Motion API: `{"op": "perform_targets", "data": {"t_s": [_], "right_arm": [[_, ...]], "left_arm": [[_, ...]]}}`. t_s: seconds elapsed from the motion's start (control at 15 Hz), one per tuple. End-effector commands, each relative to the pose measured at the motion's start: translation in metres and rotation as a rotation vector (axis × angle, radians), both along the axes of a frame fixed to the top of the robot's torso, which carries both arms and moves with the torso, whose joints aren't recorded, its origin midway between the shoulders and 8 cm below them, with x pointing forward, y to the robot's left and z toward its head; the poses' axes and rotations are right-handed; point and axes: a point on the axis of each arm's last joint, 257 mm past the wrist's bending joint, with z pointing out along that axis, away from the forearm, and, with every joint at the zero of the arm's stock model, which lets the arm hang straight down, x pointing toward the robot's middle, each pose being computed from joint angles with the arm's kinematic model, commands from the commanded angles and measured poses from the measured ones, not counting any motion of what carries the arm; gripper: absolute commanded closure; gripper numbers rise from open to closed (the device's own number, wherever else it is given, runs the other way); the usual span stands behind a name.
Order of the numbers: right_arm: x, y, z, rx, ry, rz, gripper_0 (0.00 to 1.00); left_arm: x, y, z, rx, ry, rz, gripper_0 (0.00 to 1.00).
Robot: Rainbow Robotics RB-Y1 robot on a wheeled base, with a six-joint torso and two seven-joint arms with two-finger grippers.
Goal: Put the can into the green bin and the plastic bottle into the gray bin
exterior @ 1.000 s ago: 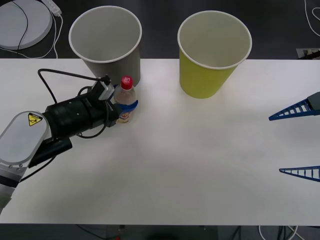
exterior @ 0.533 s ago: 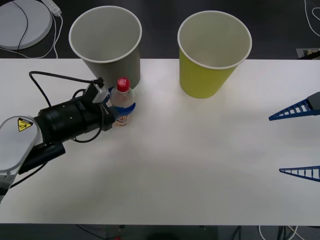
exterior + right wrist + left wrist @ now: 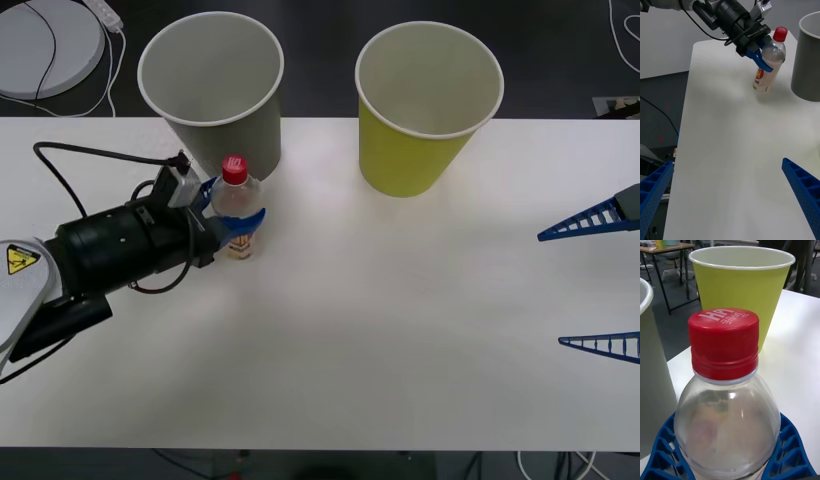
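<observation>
The small clear plastic bottle (image 3: 236, 212) with the red cap and yellow-and-red label is upright, right in front of the big gray paper-cup-shaped bin (image 3: 212, 88), just beside its base. In the right wrist view the bottle (image 3: 768, 66) leans a bit and you can't really tell if its bottom is on the white table (image 3: 400, 330) or slightly off it. The left gripper (image 3: 232, 212) has its blue ribbed fingers (image 3: 662, 450) wrapped around the bottle's (image 3: 727, 420) shoulder, closed snug on it, one finger on each side. The black left arm reaches in from the table's left edge.

The big yellow-green paper-cup-shaped bin (image 3: 422, 105) sits to the right of the gray one, at the far side of the table, well apart from the bottle; it's visible behind the cap in the left wrist view too (image 3: 741, 288).

The right gripper (image 3: 598, 282) is parked over at the table's right edge, its blue fingers (image 3: 801, 191) spread wide with nothing between them.
</observation>
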Motion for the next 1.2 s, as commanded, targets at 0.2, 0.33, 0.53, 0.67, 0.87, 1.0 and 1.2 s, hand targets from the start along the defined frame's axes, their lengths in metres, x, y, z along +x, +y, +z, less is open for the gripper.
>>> {"op": "perform_targets", "data": {"t_s": [0.2, 0.33, 0.53, 0.67, 0.87, 1.0, 1.2], "right_arm": [[0.000, 0.000, 0.000, 0.000, 0.000, 0.000, 0.00], [0.000, 0.000, 0.000, 0.000, 0.000, 0.000, 0.00], [0.000, 0.000, 0.000, 0.000, 0.000, 0.000, 0.00], [0.000, 0.000, 0.000, 0.000, 0.000, 0.000, 0.00], [0.000, 0.000, 0.000, 0.000, 0.000, 0.000, 0.00], [0.000, 0.000, 0.000, 0.000, 0.000, 0.000, 0.00], [0.000, 0.000, 0.000, 0.000, 0.000, 0.000, 0.00]], "left_arm": [[-0.017, 0.009, 0.013, 0.008, 0.030, 0.003, 1.00], [-0.024, 0.015, 0.021, 0.008, 0.043, 0.007, 1.00], [-0.033, 0.022, 0.032, 0.009, 0.064, 0.010, 1.00], [-0.037, 0.026, 0.042, 0.009, 0.073, 0.011, 1.00], [-0.045, 0.032, 0.060, 0.024, 0.084, -0.003, 1.00], [-0.050, 0.042, 0.077, 0.045, 0.082, -0.015, 1.00], [-0.053, 0.053, 0.092, 0.081, 0.072, -0.015, 1.00]]}}
